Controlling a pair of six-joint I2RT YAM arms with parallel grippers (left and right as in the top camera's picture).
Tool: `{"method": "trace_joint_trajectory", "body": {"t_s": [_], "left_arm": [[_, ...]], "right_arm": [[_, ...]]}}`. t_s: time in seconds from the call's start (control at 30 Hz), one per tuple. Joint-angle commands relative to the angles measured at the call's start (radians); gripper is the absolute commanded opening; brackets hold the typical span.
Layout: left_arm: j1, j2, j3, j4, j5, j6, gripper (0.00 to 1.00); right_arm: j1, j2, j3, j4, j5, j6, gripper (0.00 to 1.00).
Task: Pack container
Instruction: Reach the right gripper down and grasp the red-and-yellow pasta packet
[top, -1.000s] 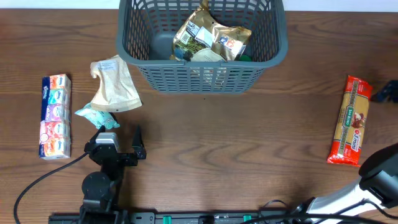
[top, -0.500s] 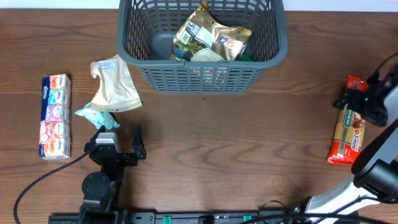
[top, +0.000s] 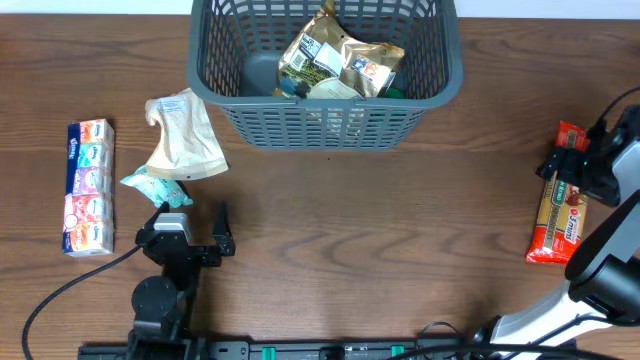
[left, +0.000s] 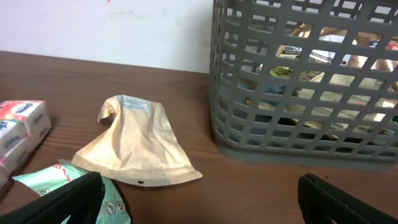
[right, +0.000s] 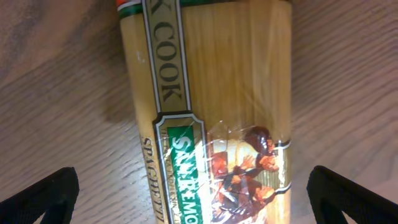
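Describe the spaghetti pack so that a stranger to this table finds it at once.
Start at the big grey basket at the far middle of the table, then go to the right edge, beneath the open right gripper. There lies the spaghetti pack: long, narrow, red-ended, with yellow pasta showing, unlike the tan pouch and tissue pack left of the basket.

Overhead looks straight down on the table (top: 330, 250). Left wrist sits low, facing the basket (left: 292, 152) and pouch (left: 137, 143), both shared with overhead. Right wrist hangs close above the spaghetti (right: 211, 93), probably looking straight down.
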Motion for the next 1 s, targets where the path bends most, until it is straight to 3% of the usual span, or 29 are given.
{"method": "trace_joint_trajectory", "body": {"t_s": [0.0,0.8,0.97], "left_arm": [[-0.003,0.004,-0.023,-0.034,-0.008,-0.01,0.98],[-0.003,0.004,-0.023,-0.034,-0.008,-0.01,0.99],[-0.003,0.004,-0.023,-0.034,-0.008,-0.01,0.98]], "right_arm": [[-0.013,-0.003,-0.003,0.003,0.016,-0.003,0.99],[-0.025,0.104,-0.007,0.038,0.001,-0.005,0.99],[-0.025,0.124,-0.007,0.038,-0.049,-0.011,0.83]]}}
